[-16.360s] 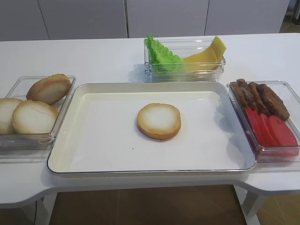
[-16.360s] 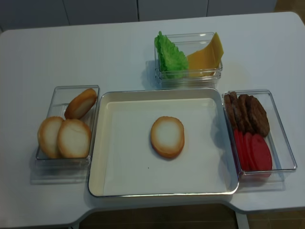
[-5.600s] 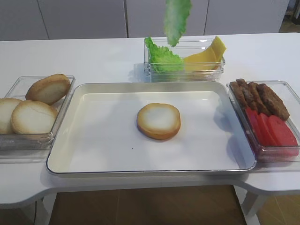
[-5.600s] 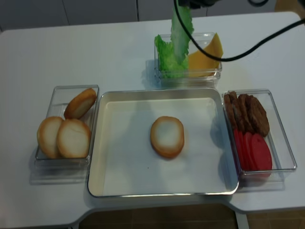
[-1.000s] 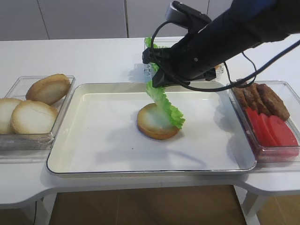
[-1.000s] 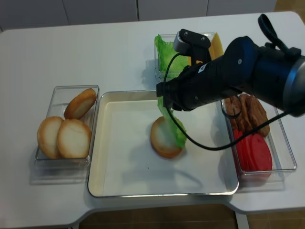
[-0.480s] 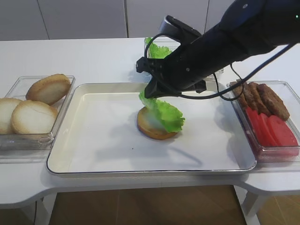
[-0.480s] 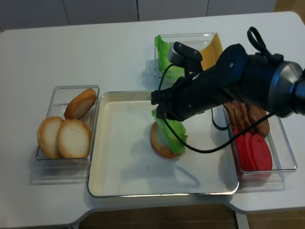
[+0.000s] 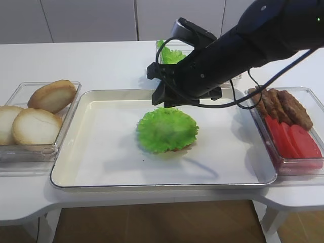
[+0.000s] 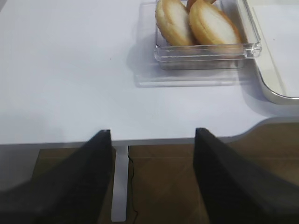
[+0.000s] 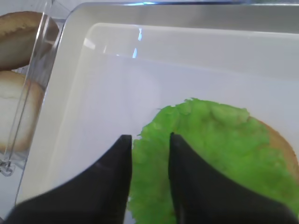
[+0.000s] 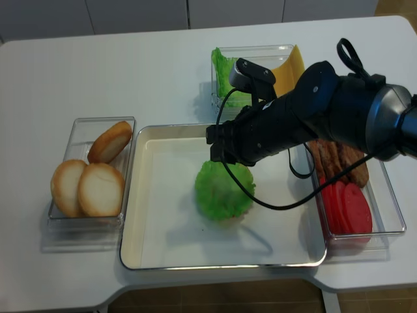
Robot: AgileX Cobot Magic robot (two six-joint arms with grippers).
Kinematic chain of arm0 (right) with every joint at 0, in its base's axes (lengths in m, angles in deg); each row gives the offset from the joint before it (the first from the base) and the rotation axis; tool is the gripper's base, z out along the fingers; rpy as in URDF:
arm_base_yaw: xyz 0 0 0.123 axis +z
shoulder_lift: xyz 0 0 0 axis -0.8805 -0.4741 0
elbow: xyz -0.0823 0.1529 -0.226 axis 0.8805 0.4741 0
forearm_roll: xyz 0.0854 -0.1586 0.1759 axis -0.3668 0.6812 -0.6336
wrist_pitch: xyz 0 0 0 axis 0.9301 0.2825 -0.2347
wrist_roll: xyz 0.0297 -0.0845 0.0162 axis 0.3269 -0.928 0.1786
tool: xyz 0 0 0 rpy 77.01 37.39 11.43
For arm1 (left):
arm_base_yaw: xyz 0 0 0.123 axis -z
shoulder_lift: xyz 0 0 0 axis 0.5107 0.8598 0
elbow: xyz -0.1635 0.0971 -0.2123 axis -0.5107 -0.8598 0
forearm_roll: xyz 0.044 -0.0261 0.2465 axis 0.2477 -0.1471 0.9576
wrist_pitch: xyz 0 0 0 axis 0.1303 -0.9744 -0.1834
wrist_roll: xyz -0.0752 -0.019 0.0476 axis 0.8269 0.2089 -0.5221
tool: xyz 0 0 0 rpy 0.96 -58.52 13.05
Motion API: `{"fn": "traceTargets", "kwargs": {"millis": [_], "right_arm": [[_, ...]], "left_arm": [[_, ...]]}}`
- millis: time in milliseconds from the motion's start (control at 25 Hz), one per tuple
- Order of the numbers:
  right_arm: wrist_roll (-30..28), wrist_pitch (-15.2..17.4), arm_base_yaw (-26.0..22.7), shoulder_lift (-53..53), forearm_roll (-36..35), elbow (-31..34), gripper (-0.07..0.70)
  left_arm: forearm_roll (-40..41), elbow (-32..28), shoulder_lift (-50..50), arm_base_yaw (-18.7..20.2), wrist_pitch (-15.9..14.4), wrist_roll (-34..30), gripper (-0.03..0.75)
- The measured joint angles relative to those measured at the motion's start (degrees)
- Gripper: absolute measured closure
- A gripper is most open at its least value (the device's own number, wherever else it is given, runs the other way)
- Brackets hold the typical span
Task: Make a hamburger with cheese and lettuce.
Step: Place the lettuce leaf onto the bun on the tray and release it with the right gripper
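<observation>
The green frilly lettuce [image 9: 167,130] [image 12: 223,190] [image 11: 219,154] lies flat over the hamburger bun half in the middle of the white tray [image 9: 101,147] [image 12: 163,215]. Only a brown sliver of bun rim [image 11: 286,148] shows. My right gripper [image 9: 161,101] [image 12: 218,156] [image 11: 149,140] hovers just above the leaf's far-left edge, open, holding nothing. Cheese [image 12: 290,68] leans in the clear box at the back, beside spare lettuce [image 12: 225,68] [image 9: 169,53]. My left gripper [image 10: 152,135] stands open and empty over the table's front edge, seen only in its wrist view.
A clear box of bun halves [image 9: 35,121] [image 12: 91,176] [image 10: 201,23] stands left of the tray. Another clear box with brown patties and red slices [image 9: 291,126] [image 12: 345,195] stands to its right. The right arm's cable loops over the tray's back right.
The lettuce hung from the shut right gripper over the bun; the jaws have parted and the leaf now lies spread flat on it. The gripper stays just above.
</observation>
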Motion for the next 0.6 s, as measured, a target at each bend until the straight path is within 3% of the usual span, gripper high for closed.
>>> {"fn": "traceTargets", "kwargs": {"millis": [160, 440, 600], "right_arm": [[-0.48, 0.0, 0.0, 0.0, 0.0, 0.0, 0.337], [-1.56, 0.11, 0.0, -0.1, 1.3, 0.0, 0.327], [3.6, 0.84, 0.0, 0.09, 7.46, 0.0, 0.326]], "left_arm": [[0.0, 0.0, 0.0, 0.0, 0.0, 0.0, 0.3], [0.0, 0.0, 0.0, 0.0, 0.0, 0.0, 0.3], [0.0, 0.0, 0.0, 0.0, 0.0, 0.0, 0.3]]}}
